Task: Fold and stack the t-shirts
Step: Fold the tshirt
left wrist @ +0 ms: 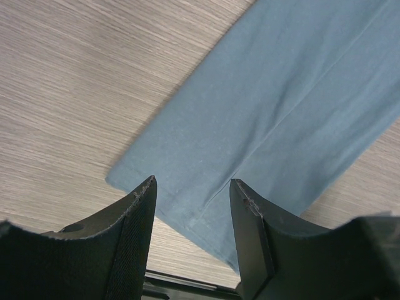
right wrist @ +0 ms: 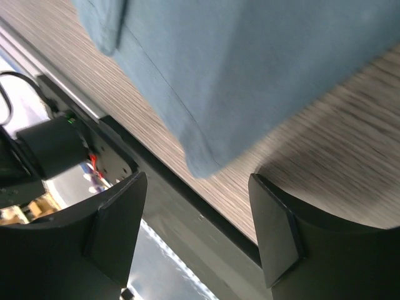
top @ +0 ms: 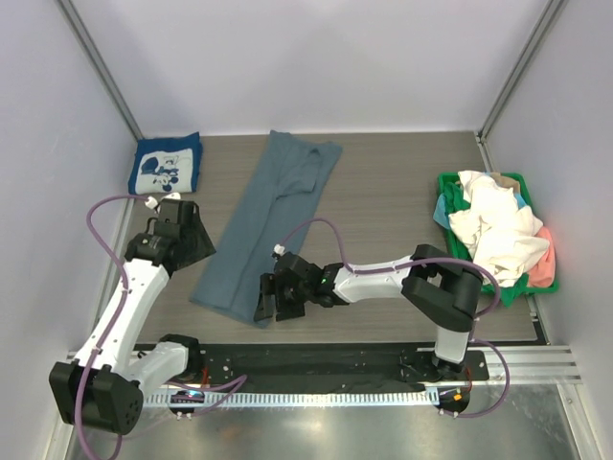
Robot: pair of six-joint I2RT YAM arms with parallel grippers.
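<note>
Blue tee lies folded lengthwise as a long strip on the table, running from upper centre to lower centre-left.

Risk noted: only the top layer may be pinched at the hem, so that the strip is opened or skewed when lifted. Uneven lifting by the two arms would cause the same. The hem lies near the table's lower edge and could be dragged over it.

Left gripper is held released, jaws apart above the hem's left corner, the arm reaching up from lower left. Right gripper is likewise released, low at the hem's right corner, the arm stretched leftward from lower right. Contact with the cloth cannot be confirmed.
</note>
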